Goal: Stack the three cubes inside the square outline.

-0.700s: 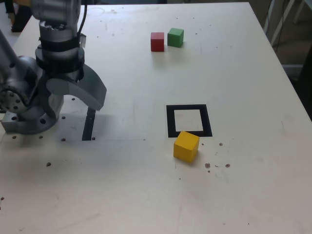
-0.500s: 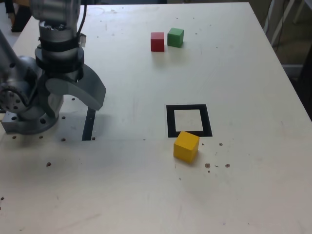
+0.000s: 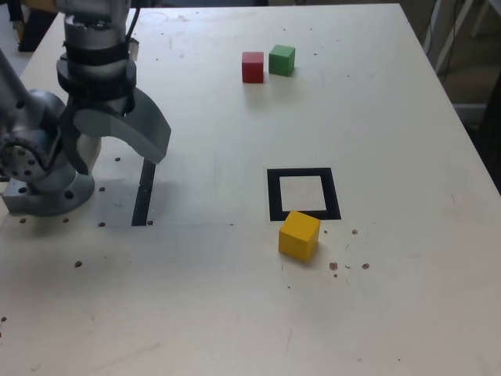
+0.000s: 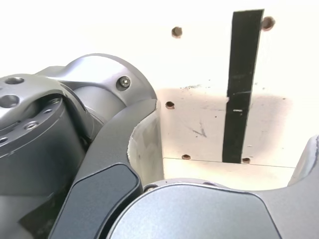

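The gripper [image 3: 121, 133] is hovering (jaws spread wide, gripping nothing) above the worktop [image 3: 196, 290] near its left edge in the exterior view.

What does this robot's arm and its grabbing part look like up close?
The arm is dark grey, with rounded joints and a thin black cable alongside. The gripper is grey too, its broad curved jaws paler on their inner faces. Round screw holes dot the metal.
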Available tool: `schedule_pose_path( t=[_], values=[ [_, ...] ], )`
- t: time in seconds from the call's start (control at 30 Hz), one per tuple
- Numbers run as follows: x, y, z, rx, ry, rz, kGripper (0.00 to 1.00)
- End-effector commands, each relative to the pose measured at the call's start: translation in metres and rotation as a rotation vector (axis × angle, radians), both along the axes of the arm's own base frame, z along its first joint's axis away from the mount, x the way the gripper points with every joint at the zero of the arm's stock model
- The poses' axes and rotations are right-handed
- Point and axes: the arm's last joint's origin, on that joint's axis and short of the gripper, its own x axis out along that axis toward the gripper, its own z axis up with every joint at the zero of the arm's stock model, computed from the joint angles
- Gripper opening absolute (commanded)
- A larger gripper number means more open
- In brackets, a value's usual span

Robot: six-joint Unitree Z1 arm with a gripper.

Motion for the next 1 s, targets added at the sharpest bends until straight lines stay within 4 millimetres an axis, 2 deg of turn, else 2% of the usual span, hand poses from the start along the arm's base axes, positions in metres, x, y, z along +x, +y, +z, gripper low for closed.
schedule_pose_path(
  t=[0.0,0.27,0.5,0.97],
  values=[
    [0.003,0.003,0.005,0.016,-0.009,0.0,0.99],
    [0.021,0.019,0.03,0.065,-0.049,-0.025,0.99],
    [0.038,0.043,0.051,0.079,-0.07,-0.054,0.99],
    [0.095,0.103,0.059,0.142,-0.025,-0.096,0.98]
  ],
)
